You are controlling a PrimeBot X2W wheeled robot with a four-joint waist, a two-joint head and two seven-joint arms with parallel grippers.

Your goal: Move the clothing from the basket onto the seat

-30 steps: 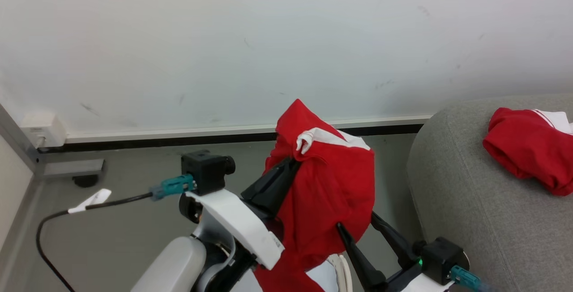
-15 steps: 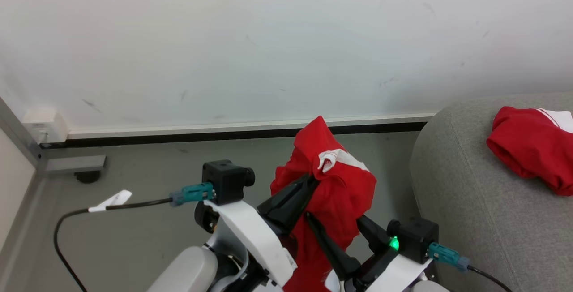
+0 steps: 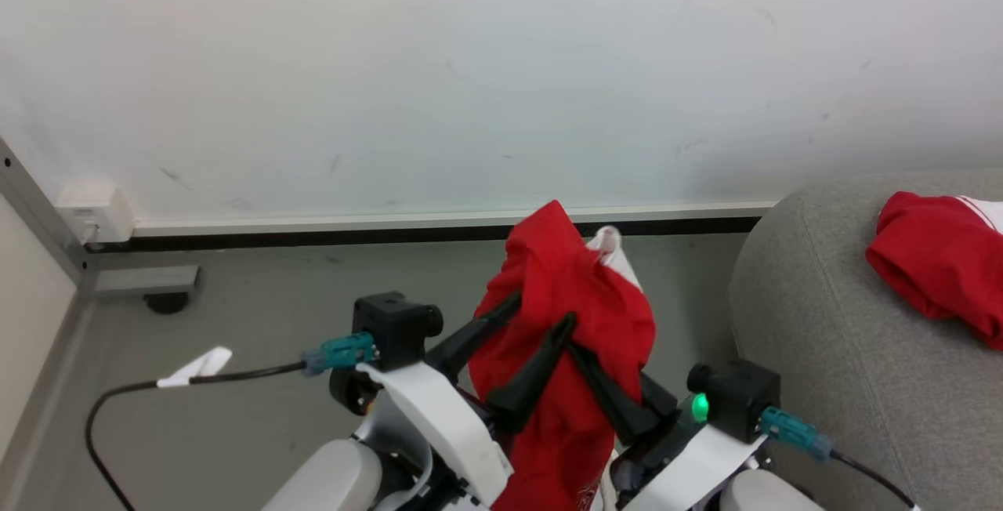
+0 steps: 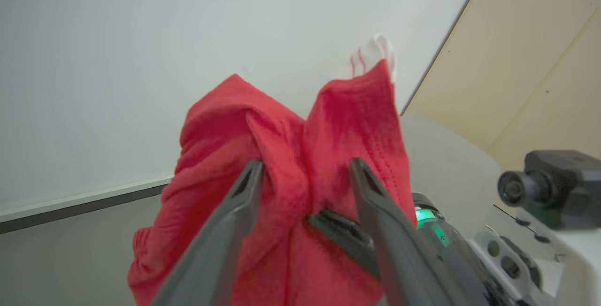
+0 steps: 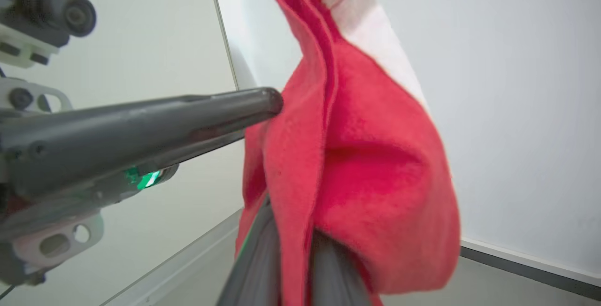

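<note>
One red garment (image 3: 932, 260) already lies on the seat (image 3: 815, 323), so that part looks done; a second red garment (image 3: 568, 299) hangs above the floor (image 3: 235, 315) beside it. The right end effector (image 5: 296, 249) is clamped on a fold of it, the left end effector (image 4: 305, 167) has its fingers apart with cloth bunched between, so carrying it over and release remain

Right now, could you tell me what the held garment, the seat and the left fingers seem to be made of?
The garment: soft matte red knit, probably cotton or polyester; it folds limply, with fine texture. The seat: light-grey woven upholstery over padding, judging by visible weave and rounded edge. The left fingers: dark hard plastic or coated metal, smooth with dull sheen.
</note>
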